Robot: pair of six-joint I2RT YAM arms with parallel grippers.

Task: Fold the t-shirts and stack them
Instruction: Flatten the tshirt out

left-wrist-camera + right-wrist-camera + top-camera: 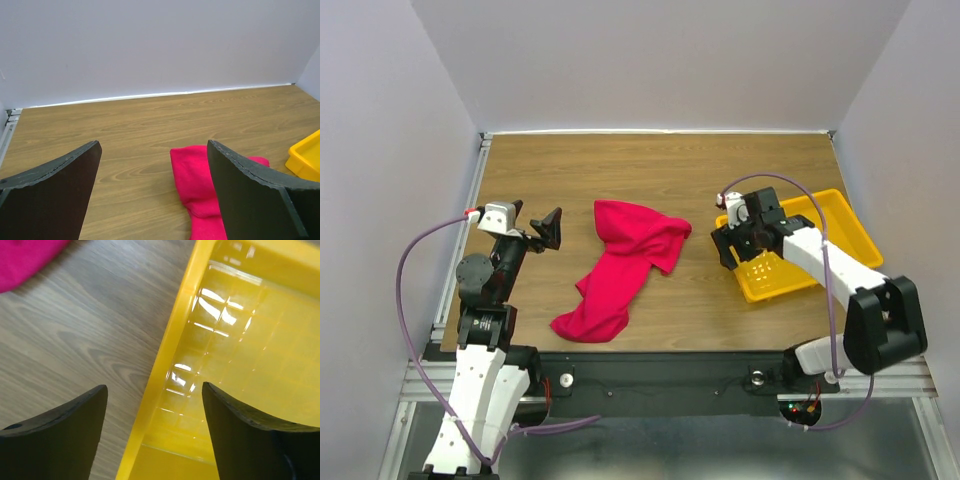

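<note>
left fingers (50,195) spread, empty | right fingers (55,435) spread over tray (172,355) rim | top view: whole t-shirt (625,265), crumpled

No legible text anywhere.

Work cell: wood-grain table (660,165) enclosed by pale, plain walls (660,60).
The walls stand at the far edge and both sides; a white seam (150,95) marks the rear joint. An aluminium rail (650,392) borders the near edge.

Bright, even overhead light; the t-shirt (620,270) casts only a faint shadow on the table (650,165), and glare streaks the tray (260,365).
</note>
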